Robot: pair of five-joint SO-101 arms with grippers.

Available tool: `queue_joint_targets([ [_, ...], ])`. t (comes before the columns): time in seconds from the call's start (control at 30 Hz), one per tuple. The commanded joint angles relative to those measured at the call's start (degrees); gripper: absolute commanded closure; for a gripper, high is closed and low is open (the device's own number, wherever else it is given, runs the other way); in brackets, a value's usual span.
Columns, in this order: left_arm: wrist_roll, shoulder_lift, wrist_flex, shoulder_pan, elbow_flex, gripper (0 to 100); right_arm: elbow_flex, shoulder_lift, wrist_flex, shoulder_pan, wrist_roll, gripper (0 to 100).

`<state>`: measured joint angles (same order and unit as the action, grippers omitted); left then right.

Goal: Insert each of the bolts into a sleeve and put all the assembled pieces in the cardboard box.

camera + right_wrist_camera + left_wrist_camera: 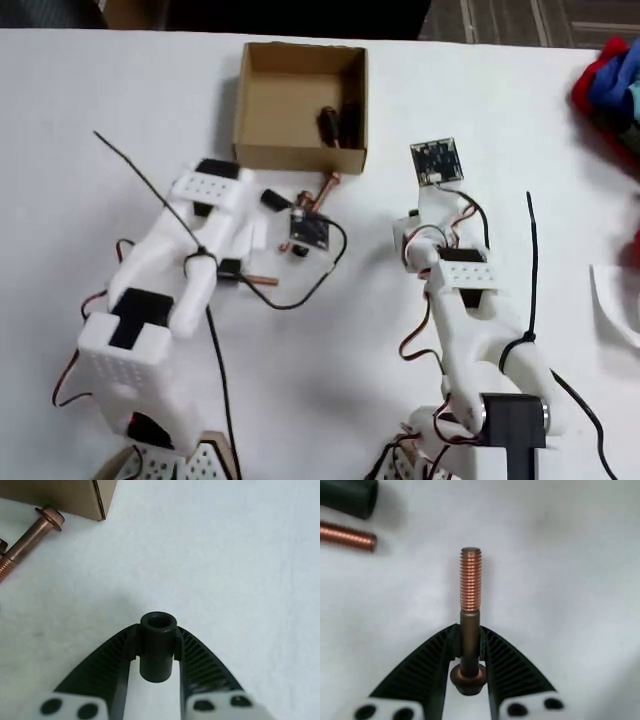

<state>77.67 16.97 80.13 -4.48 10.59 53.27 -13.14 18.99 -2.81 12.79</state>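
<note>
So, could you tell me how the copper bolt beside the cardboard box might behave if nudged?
The bolt looks like solid metal, so probably stiff and heavy for its size. Its round shank would likely roll, though the wider flanged head should curve its path.

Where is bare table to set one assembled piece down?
Bare white table lies between the two arms, left of the brown cardboard box, and between box and coloured cloth. Crowded: just in front of the box, among loose copper bolts and black sleeves.
</note>
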Motion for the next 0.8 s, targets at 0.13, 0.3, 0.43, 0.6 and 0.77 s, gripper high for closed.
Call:
queue_joint_targets([
  [0.13, 2.11, -3.96, -3.52, 4.48, -0.22, 97, -0.79, -2.59, -1.19, 0.04, 0.18, 97.9],
  [0.3, 1.58, -3.96, -3.87, 4.48, -0.22, 97, -0.79, -2.59, -1.19, -0.04, 0.18, 97.9],
  [0.43, 1.49, -3.96, -3.87, 4.4, -0.31, 95, -0.79, -2.59, -1.19, -0.04, 0.18, 97.9],
  [0.6, 1.49, -3.96, -3.87, 4.57, -0.31, 92, -0.79, -2.51, -1.19, -0.04, 0.18, 97.9],
  [0.77, 1.49, -4.48, -3.43, 4.13, -2.68, 93, -0.79, -2.51, -1.19, -0.04, 0.26, 97.9],
])
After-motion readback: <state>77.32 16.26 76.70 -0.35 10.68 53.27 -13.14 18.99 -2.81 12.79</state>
